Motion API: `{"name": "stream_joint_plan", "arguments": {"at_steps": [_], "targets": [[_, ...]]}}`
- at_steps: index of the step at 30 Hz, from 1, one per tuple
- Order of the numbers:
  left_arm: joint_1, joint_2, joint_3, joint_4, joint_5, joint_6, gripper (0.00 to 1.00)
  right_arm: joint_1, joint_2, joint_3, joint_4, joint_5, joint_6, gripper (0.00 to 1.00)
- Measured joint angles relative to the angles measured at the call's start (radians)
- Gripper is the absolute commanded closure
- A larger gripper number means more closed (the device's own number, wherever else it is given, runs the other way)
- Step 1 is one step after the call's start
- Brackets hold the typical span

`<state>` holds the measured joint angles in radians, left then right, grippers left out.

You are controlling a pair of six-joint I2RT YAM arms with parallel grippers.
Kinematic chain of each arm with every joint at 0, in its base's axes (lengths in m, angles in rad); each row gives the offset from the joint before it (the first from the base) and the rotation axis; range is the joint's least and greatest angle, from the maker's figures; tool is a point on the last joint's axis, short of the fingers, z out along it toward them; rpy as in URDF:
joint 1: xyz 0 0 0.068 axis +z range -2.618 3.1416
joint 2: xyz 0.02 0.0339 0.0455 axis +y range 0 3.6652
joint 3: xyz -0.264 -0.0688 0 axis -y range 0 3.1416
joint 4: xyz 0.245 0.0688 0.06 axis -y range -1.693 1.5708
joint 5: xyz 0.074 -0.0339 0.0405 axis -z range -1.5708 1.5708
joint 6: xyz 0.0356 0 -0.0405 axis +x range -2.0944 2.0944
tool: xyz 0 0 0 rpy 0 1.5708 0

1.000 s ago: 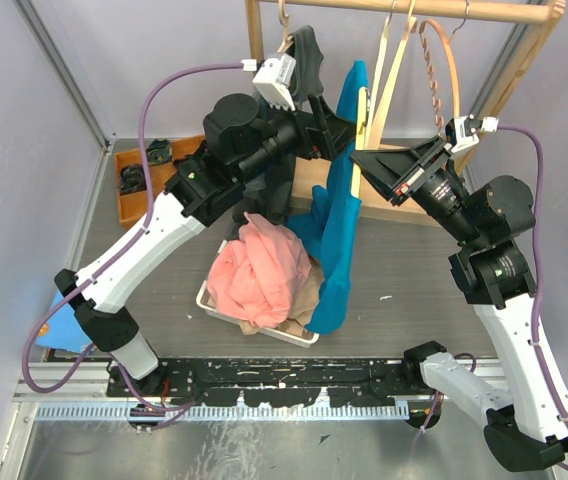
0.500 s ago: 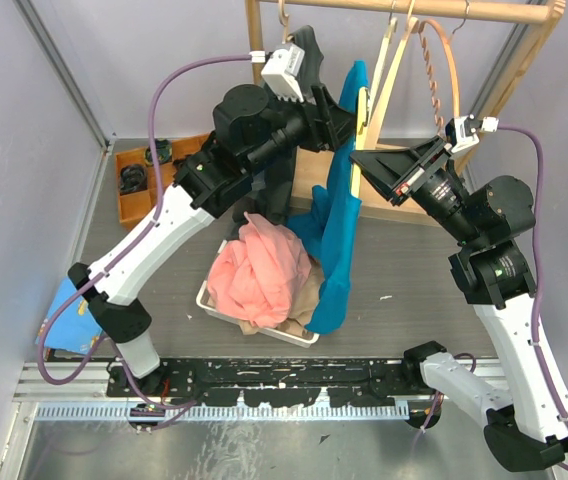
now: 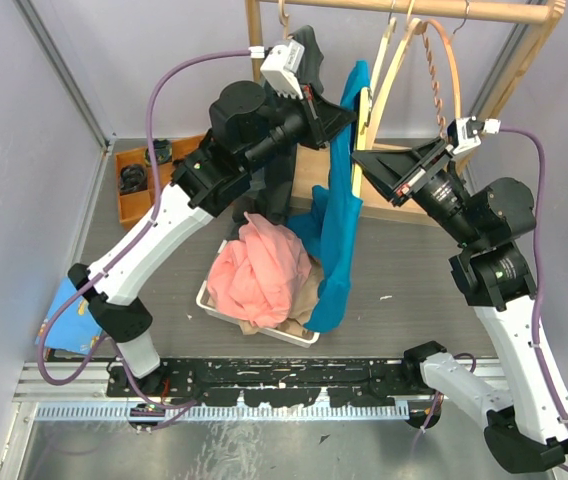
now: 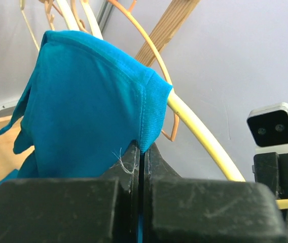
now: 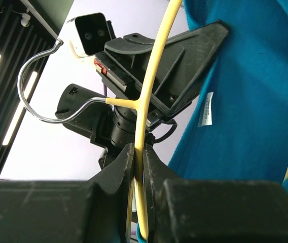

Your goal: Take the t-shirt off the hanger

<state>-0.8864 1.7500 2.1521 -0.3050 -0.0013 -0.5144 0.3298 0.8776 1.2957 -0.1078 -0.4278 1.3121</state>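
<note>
A blue t-shirt (image 3: 342, 210) hangs from a yellow hanger (image 3: 363, 110) held in the air in front of the wooden rack, its lower part trailing down to the table. My left gripper (image 3: 349, 115) is shut on the shirt's ribbed edge (image 4: 154, 111) near the top, where the cloth wraps the hanger's yellow arm (image 4: 200, 132). My right gripper (image 3: 359, 157) is shut on the hanger (image 5: 151, 81) just below its metal hook (image 5: 42, 86). Behind the hanger in the right wrist view hangs the shirt (image 5: 245, 111), its white label showing.
A white basket (image 3: 254, 322) with pink and beige clothes (image 3: 259, 270) sits under the left arm. The wooden rack (image 3: 419, 10) holds a dark garment (image 3: 309, 55) and more hangers (image 3: 439, 70). An orange box (image 3: 139, 180) stands at the left.
My left gripper moved right to the shirt's top edge and shut on it. The right gripper kept its hold on the hanger.
</note>
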Motion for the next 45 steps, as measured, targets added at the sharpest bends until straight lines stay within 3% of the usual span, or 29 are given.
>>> {"name": "stream_joint_plan", "arguments": {"at_steps": [12,20,30,33,37,39,45], "targets": [[0.000,-0.008,0.048,-0.022,0.121,0.021,1.00,0.000,-0.012,-0.061,0.033,0.060,0.002,0.99],[0.000,-0.121,-0.062,-0.071,0.165,0.042,1.00,0.000,0.042,-0.064,0.093,0.099,0.004,0.99],[0.000,-0.201,-0.077,-0.131,0.195,0.083,1.00,0.002,0.109,-0.064,0.161,0.107,0.004,0.99],[0.000,-0.201,-0.078,-0.151,0.195,0.088,0.87,0.002,0.113,-0.064,0.166,0.111,0.004,1.00],[0.000,-0.201,-0.078,-0.182,0.182,0.097,0.52,0.002,0.116,-0.063,0.169,0.117,0.004,0.99],[0.001,-0.202,-0.078,-0.197,0.169,0.096,0.41,0.002,0.121,-0.059,0.169,0.126,0.003,0.99],[0.005,-0.244,-0.119,-0.220,0.142,0.095,0.32,0.002,0.156,-0.024,0.168,0.148,-0.005,0.99]]}}
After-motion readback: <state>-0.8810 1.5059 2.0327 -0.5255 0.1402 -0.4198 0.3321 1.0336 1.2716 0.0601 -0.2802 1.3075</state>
